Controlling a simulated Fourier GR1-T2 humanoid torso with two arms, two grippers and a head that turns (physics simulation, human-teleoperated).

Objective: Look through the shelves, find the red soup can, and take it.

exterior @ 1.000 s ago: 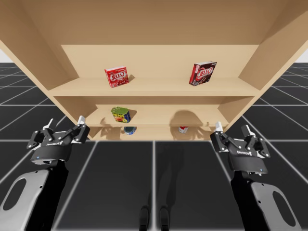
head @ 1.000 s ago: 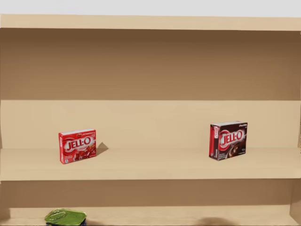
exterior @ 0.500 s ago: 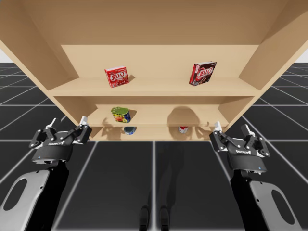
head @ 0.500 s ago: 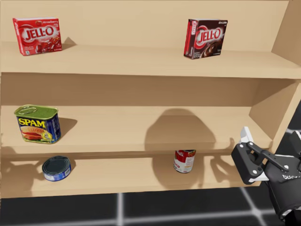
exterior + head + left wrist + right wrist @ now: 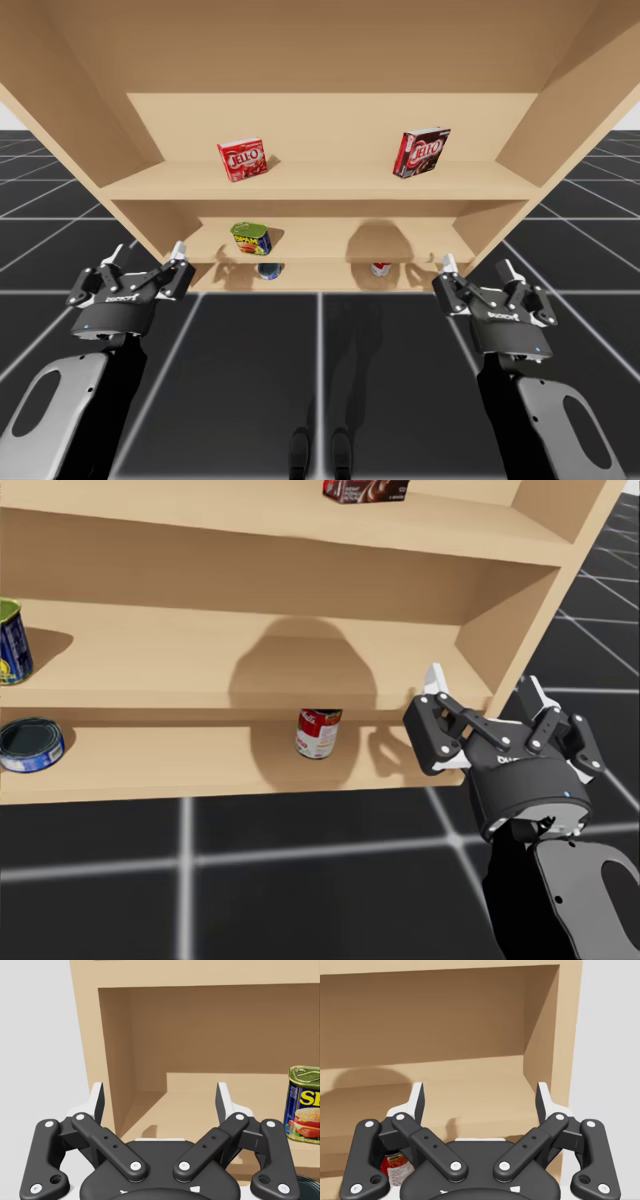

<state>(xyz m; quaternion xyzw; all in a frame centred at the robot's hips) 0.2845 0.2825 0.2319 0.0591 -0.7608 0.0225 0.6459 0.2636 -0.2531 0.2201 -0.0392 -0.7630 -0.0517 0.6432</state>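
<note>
Our head had turned down and to the right over the last 0.5 s, so the whole head view had shifted. The things on the shelf unit (image 5: 330,185) had stayed where they were. In the high view our left gripper (image 5: 147,255) had drifted a little lower and toward the middle. Our right gripper (image 5: 478,268) had also eased slightly lower and toward the middle. Both hung in front of the unit, outside it.

On the top shelf the red box (image 5: 241,159) stood at the left and the brown box (image 5: 421,151) at the right. The green-topped tin (image 5: 251,238) sat on the middle shelf. On the bottom shelf the flat blue can (image 5: 268,270) lay just below the tin, and the red soup can (image 5: 381,268) stood upright further right.

The left gripper's 2 fingers (image 5: 96,1102) were spread wide with nothing between them, and the tin stood ahead of it and off to one side. The right gripper's 2 fingers (image 5: 543,1100) were likewise spread wide and held nothing.

In the head view the red soup can stood near the right gripper, on its left, apart from it and further back on the bottom shelf. In the right wrist view the can showed low beside the gripper, partly hidden behind 1 finger's linkage, and not between the fingers.
</note>
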